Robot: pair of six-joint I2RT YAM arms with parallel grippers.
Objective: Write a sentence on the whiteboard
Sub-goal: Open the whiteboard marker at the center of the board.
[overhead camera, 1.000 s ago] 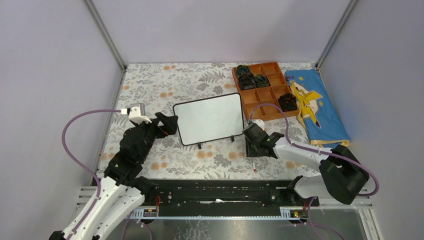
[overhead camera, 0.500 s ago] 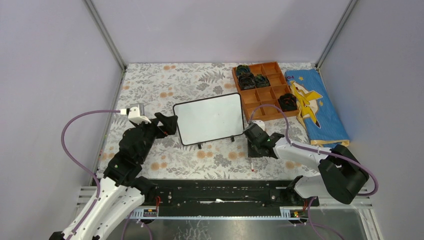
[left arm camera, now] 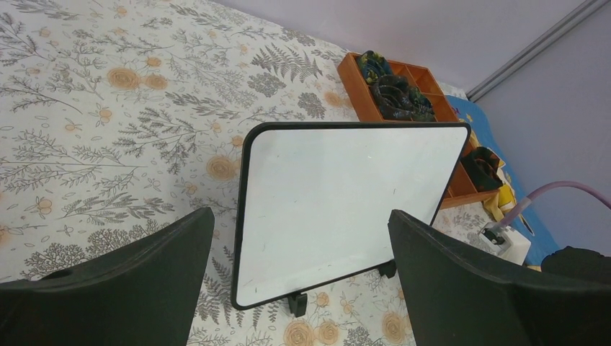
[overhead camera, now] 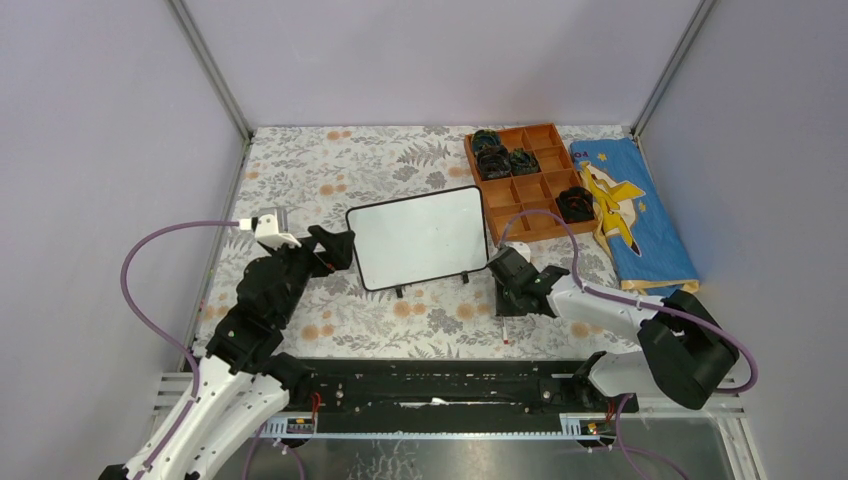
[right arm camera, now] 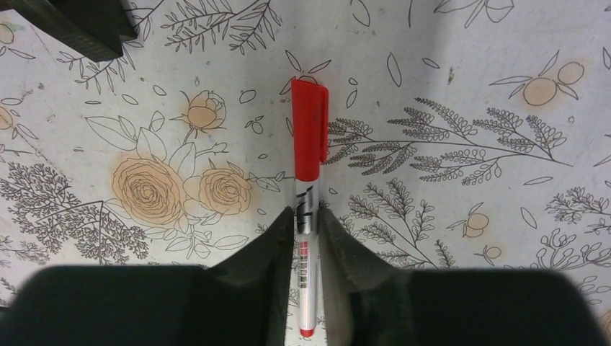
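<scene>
The whiteboard [overhead camera: 418, 238], ahead of the black left hand [left arm camera: 299, 223], is plain white inside a thin black frame, on black feet. Between the black fingers of the right hand [right arm camera: 308, 216], the marker [right arm camera: 310, 144] shows a red cap, a white barrel with dark print and a red end. The counter [overhead camera: 400, 165] cover is off-white with grey ferns and leaves and peach-orange roses. Beyond the right hand, the compartment tray [overhead camera: 545, 185] is orange-brown and holds dark black-green bundles [overhead camera: 492, 160]. Beside it lies a blue cloth [overhead camera: 640, 235] with a yellow figure and stars. The cables [overhead camera: 190, 223] are purple.
</scene>
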